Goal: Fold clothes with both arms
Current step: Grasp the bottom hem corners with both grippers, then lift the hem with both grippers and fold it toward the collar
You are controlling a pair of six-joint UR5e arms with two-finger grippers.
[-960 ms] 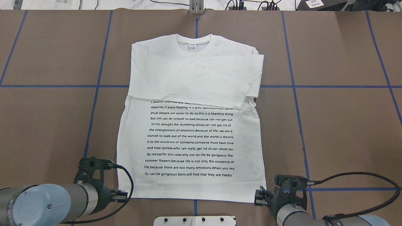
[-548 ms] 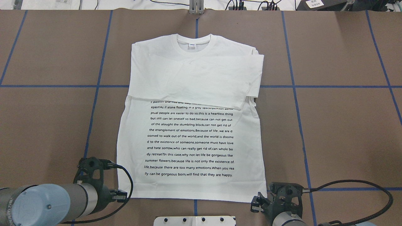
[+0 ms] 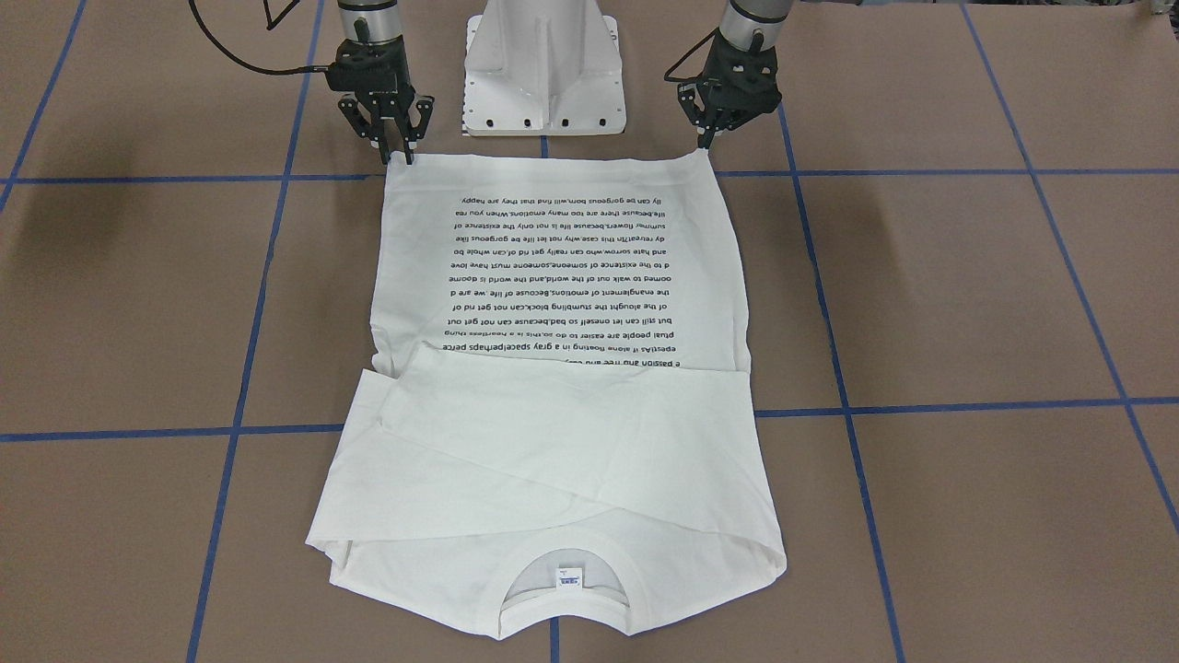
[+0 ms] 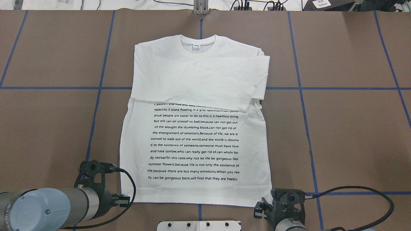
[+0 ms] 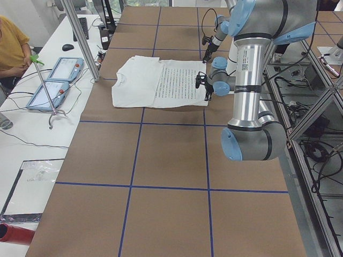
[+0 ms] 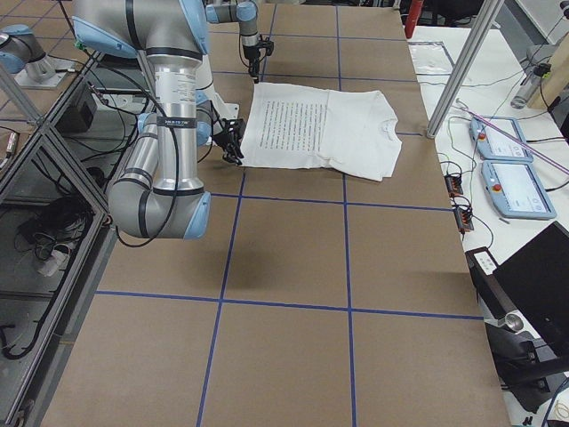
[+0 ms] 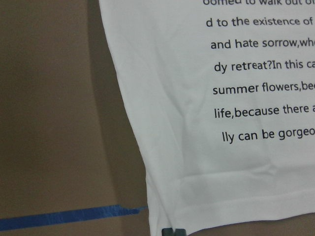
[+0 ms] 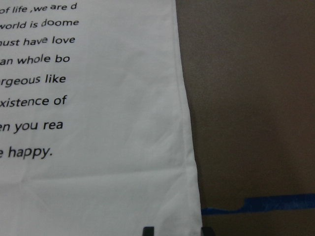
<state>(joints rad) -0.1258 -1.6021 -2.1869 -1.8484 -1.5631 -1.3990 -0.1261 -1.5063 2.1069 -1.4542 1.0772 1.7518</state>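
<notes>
Between the spread jaws of the right claw (image 3: 398, 154) sits one hem corner of the T-shirt (image 4: 196, 144). This claw has slid in to that corner, so its grasp looks imminent. The left claw (image 3: 707, 144) appears pinched on the opposite corner. Both reach low, pointing down at the surface (image 4: 346, 128).

White T-shirt (image 4: 196, 141) flat, print up, sleeves folded across chest; left gripper (image 3: 706, 145) perhaps pinching hem corner, right gripper (image 3: 397, 153) spread.
</notes>
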